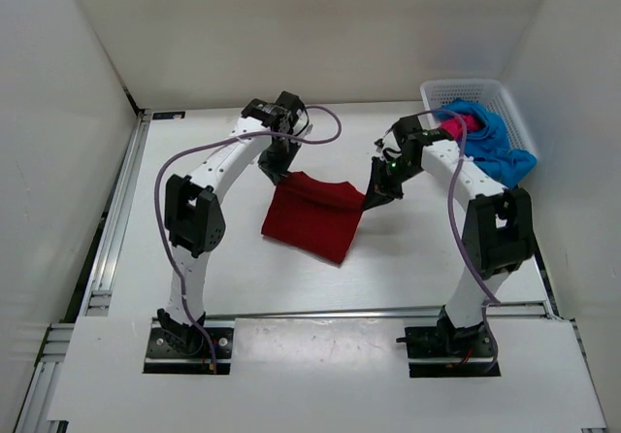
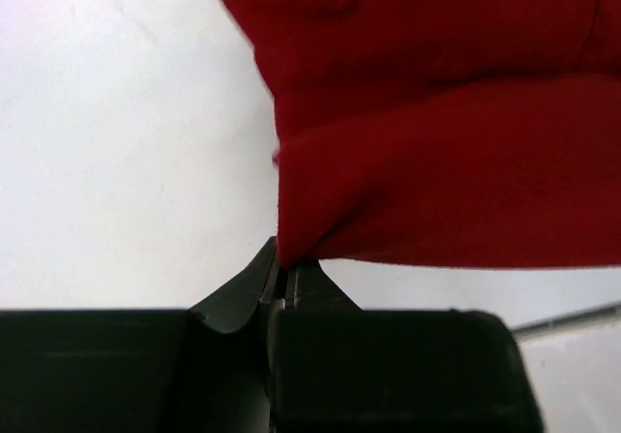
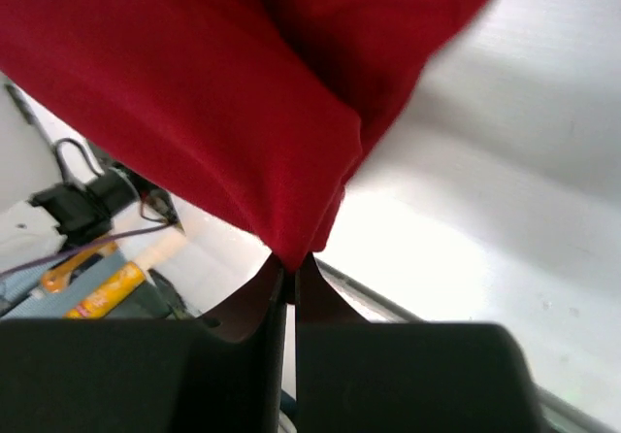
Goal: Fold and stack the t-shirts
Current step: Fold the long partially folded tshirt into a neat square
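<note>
The dark red t-shirt [image 1: 315, 215] hangs folded between my two grippers over the middle of the table, its lower edge resting on the surface. My left gripper [image 1: 279, 173] is shut on the shirt's far left corner [image 2: 291, 249]. At the shirt's right corner [image 3: 291, 249], my right gripper [image 1: 374, 200] is shut on the cloth. The bright blue t-shirt [image 1: 500, 147] and the magenta-pink t-shirt [image 1: 458, 127] lie crumpled in the basket [image 1: 441, 91] at the back right, the blue one spilling over its near rim.
White walls enclose the table on three sides. A metal rail [image 1: 112, 229] runs along the left edge and another crosses in front of the arm bases [image 1: 320, 314].
</note>
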You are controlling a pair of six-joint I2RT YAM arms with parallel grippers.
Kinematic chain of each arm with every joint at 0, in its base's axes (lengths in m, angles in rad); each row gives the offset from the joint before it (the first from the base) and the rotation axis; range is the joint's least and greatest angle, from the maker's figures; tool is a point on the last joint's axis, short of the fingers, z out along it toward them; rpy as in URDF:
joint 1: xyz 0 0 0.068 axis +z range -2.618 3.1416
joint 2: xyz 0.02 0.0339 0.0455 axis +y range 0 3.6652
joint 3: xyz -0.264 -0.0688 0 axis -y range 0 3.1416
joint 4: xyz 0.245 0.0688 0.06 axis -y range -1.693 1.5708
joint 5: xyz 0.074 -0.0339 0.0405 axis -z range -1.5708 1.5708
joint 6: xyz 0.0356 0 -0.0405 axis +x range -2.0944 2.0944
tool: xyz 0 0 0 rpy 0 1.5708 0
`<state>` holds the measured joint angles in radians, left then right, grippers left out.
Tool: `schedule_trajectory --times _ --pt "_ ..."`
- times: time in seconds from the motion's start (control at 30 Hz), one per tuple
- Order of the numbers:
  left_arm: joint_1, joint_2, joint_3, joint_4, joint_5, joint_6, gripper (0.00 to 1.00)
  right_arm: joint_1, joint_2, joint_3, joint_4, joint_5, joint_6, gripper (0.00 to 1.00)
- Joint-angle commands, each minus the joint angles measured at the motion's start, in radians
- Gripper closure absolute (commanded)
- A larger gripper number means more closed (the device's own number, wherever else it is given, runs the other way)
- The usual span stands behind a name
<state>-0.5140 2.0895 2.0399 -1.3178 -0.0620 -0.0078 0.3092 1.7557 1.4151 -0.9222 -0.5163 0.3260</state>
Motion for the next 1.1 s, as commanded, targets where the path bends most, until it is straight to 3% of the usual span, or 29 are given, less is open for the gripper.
schedule_trajectory --times 0.0,0.37,0.5,0.53,0.67,0.73,0.83,0.9,0.97,1.07 --pt "0.023 0.064 0.089 0.049 -0.055 0.008 0.90 -0.050 0.108 0.079 -0.004 -0.010 -0.042 1.00" --pt "0.032 0.173 0.118 0.178 -0.130 0.008 0.90 -0.107 0.362 0.274 0.023 -0.059 -0.030 1.00" --pt "0.052 0.191 0.150 0.221 -0.186 0.008 0.76 -0.116 0.415 0.353 0.071 -0.044 0.004 0.85" --pt "0.066 0.191 0.163 0.221 -0.199 0.008 0.71 -0.125 0.427 0.373 0.071 -0.030 0.027 0.72" --pt "0.112 0.156 0.186 0.250 -0.248 0.008 0.49 -0.125 0.409 0.430 0.123 0.031 0.051 0.53" --pt "0.131 0.107 0.161 0.288 -0.280 0.008 0.38 -0.125 0.374 0.430 0.147 0.058 0.061 0.53" --pt "0.155 0.048 0.161 0.289 -0.294 0.008 0.37 -0.125 0.303 0.374 0.183 0.102 0.061 0.53" --pt "0.144 0.009 0.114 0.299 -0.191 0.008 0.37 -0.116 0.259 0.314 0.229 0.111 0.061 0.64" --pt "0.095 -0.042 -0.004 0.334 -0.136 0.008 0.37 -0.093 0.216 0.236 0.255 0.098 0.050 0.65" --pt "0.055 -0.026 -0.066 0.377 -0.079 0.008 0.35 -0.084 0.215 0.170 0.266 0.098 0.050 0.51"
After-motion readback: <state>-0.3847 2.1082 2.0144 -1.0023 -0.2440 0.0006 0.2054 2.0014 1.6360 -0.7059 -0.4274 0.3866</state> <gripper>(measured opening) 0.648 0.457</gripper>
